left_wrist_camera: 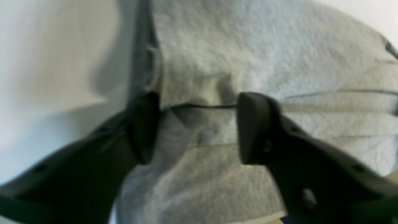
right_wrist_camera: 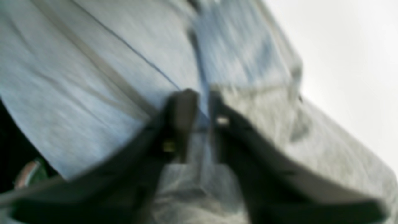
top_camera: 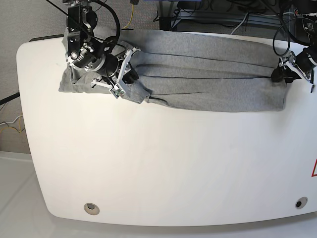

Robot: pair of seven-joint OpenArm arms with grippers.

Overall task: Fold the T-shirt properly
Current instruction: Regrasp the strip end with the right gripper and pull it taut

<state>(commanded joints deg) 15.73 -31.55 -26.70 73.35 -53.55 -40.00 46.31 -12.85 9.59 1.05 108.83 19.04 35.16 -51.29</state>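
- Heather-grey cotton T-shirt [top_camera: 198, 79] lies folded lengthwise along top of white counter [top_camera: 163, 168].
- Left pincer [left_wrist_camera: 197, 129] spread wide over a fabric fold, frame right.
- Right pincer [right_wrist_camera: 203, 105] pinching cloth, upper left.

We see the T-shirt [top_camera: 208, 74] as soft heather-grey knit cloth, matt, with a fine fuzzy, slightly pebbled nap in the left wrist view and stitched hems showing as thin dark lines. The table [top_camera: 163, 168] under it looks like a smooth white board with a faint satin sheen and rounded edges. The left gripper [left_wrist_camera: 197, 127] has fingers [left_wrist_camera: 253, 127] of dark, matt plastic, smooth, with small screw holes. The right gripper [right_wrist_camera: 202, 124] looks the same dark plastic, though its view is blurred. In the base view the right arm shows white plastic struts and black cables with a slight gloss.
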